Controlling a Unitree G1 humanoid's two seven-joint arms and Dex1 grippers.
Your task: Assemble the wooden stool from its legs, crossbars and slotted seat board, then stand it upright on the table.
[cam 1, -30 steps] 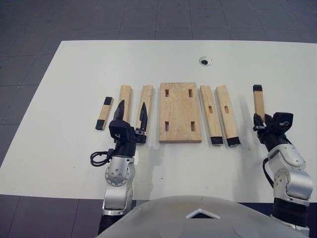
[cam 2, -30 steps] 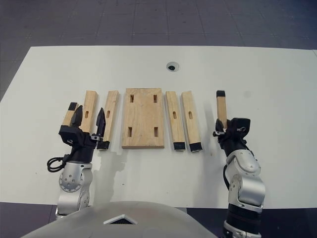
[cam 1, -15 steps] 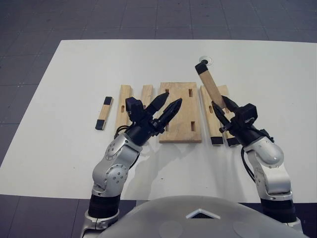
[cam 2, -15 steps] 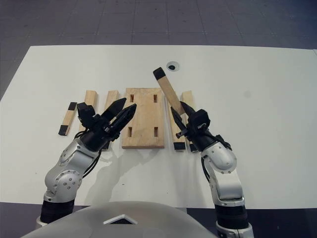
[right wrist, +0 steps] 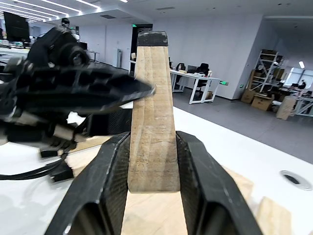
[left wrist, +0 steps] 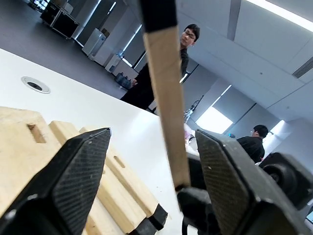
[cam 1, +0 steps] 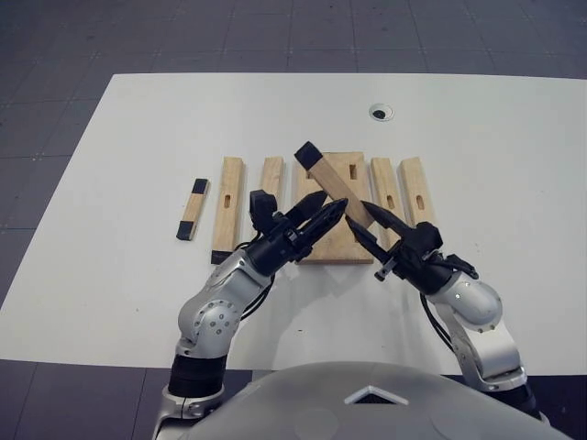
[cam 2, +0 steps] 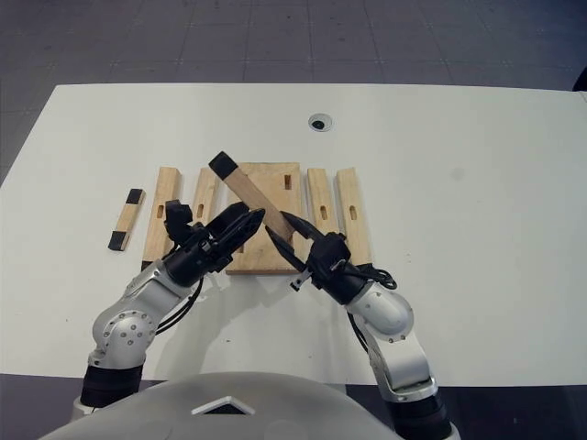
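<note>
Over the white counter, we see the right end effector clamped on the lower end of a short pale wooden crossbar with a black-capped tip. It holds the bar tilted, cap uppermost and leaning toward the robot's left, above the pale rectangular wooden seat board with four slots. The left end effector stands open just beside it — its two black fingers are spread to either side of the bar, and we cannot tell whether either touches the wood. The board lies flat at mid-counter, with a pair of slotted wooden legs on its left and a second pair of legs on its right. Another short crossbar with black ends lies farthest left — apart from the rest. A round cable opening sits beyond the board.
</note>
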